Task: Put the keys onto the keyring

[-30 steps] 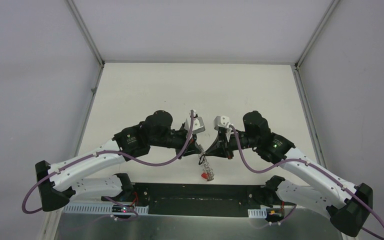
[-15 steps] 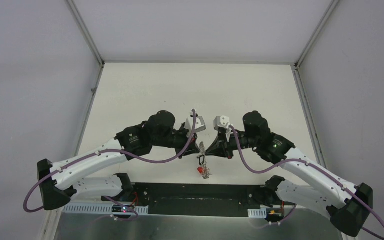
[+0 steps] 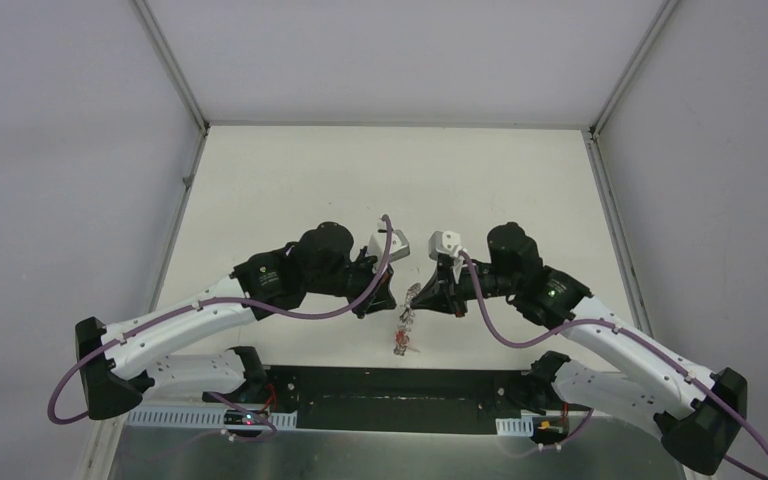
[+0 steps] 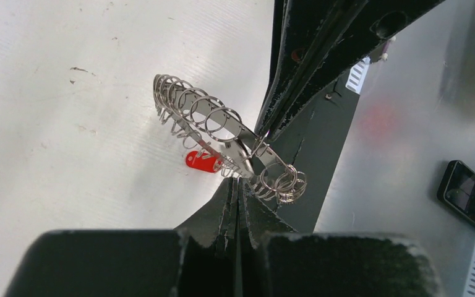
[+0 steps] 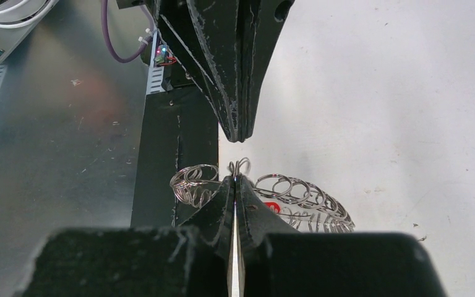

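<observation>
- The left gripper (image 3: 389,298) and the right gripper (image 3: 416,295) are seen tip to tip over the near part of the table (image 3: 290,180), left at 9 o'clock and right at 3 o'clock of the meeting point.
- The jaws of the right gripper are pressed fully together, and a small wire loop of the keyring (image 4: 213,117) is pinched at their tip.
- The jaws of the left gripper are likewise fully closed. In the right wrist view a gap is seen between its tip and the ring, so a hold on the ring cannot be confirmed.
- The keyring is carried clear of the table and hangs toward 6 o'clock from the right gripper's tip, its fringe of loops spread along the band.
- The keys (image 4: 201,161) are noted at the ring's lower, 6 o'clock end, the red head showing among the loops. The silver key cannot be made out. Whether the keys are threaded onto the ring cannot be told.
- A dark phone-like device (image 4: 473,197) is recorded on the metal surface beside the table.
</observation>
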You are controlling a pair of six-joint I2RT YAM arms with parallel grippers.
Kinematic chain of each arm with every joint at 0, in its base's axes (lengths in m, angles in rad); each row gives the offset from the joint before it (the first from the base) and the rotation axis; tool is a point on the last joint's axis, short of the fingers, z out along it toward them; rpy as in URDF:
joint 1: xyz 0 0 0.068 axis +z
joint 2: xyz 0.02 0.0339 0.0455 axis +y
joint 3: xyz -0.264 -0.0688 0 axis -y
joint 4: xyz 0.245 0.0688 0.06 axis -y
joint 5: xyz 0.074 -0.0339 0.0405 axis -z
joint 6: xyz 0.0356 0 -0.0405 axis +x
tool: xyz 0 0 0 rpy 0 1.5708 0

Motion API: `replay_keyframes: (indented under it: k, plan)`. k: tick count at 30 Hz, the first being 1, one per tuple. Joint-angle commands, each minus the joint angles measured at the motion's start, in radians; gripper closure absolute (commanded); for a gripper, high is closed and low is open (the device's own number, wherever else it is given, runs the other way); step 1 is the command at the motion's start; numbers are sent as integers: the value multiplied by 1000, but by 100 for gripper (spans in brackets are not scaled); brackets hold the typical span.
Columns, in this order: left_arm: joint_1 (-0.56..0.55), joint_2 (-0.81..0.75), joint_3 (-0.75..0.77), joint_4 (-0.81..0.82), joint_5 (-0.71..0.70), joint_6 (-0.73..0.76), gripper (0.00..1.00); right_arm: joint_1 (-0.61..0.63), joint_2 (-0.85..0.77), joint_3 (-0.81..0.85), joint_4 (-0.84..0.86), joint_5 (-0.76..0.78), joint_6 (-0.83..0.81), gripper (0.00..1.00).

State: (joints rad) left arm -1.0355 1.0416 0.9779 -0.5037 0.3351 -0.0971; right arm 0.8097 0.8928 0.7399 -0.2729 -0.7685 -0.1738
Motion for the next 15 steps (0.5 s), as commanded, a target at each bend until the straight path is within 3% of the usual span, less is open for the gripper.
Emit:
replay_keyframes:
  k: [1, 8, 12, 15]
  plan:
    - [-12, 1, 30, -8, -30, -34, 100, 7, -33, 25, 90, -5, 7, 100]
    - [-12, 12, 30, -8, -30, -20, 100, 8, -38, 11, 126, -10, 27, 100]
    - [-12, -2, 43, -8, -31, 12, 75, 8, -35, 4, 141, -27, 31, 100]
    - [-13, -26, 47, -2, -21, 64, 69, 8, -38, -3, 155, -37, 36, 100]
